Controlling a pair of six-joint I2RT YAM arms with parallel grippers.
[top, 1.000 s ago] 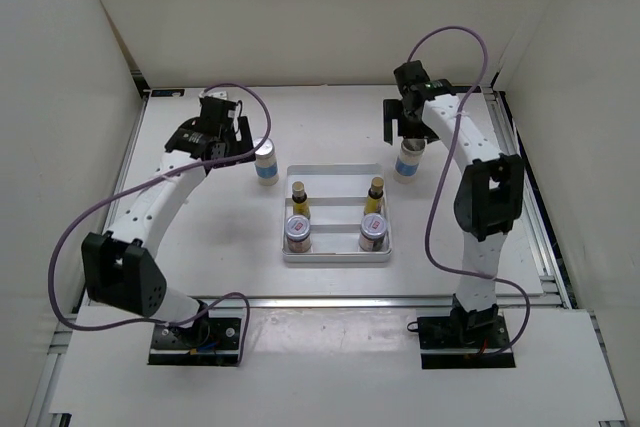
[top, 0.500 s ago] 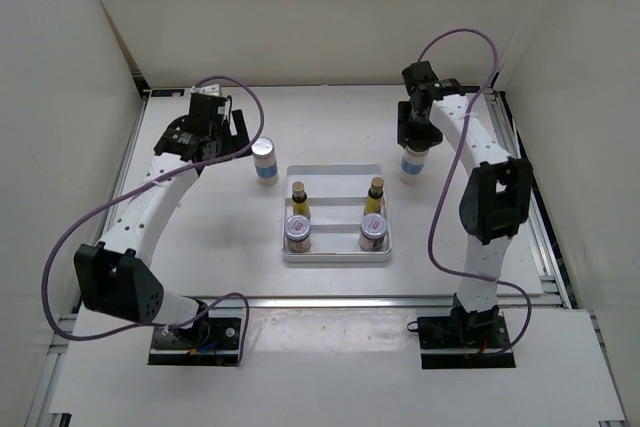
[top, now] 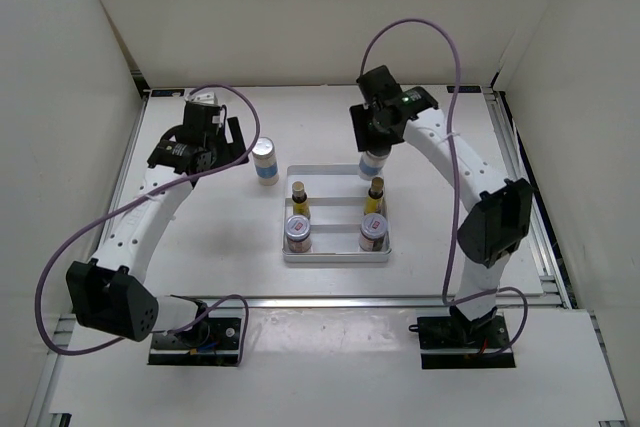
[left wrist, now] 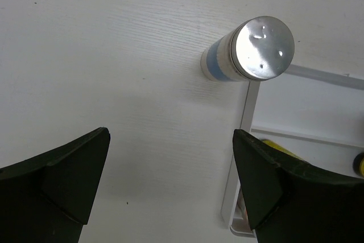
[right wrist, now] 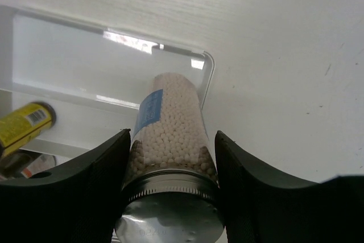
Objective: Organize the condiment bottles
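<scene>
— What's nearest in the tray (top: 336,259)?
— The left red-labelled jar (top: 298,232) and right red-labelled jar (top: 373,231), near compartments. Behind them, the left yellow bottle (top: 300,197) and right yellow bottle (top: 375,195).
— And the white jars?
— The held white jar (right wrist: 170,118) is clamped in the right gripper (right wrist: 173,140) at the tray's far right corner. The free white jar (left wrist: 250,49) stands on the table (top: 230,237) just beside the far left corner, with the left gripper (left wrist: 170,134) near it, fingers wide apart

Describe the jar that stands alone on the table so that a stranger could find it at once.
Find the white tray in the middle of the table. Just outside its far left corner a white jar stands upright, with a blue label and a silver lid. Its twin is gripped by the right hand near the far right corner; this one nothing touches.
</scene>
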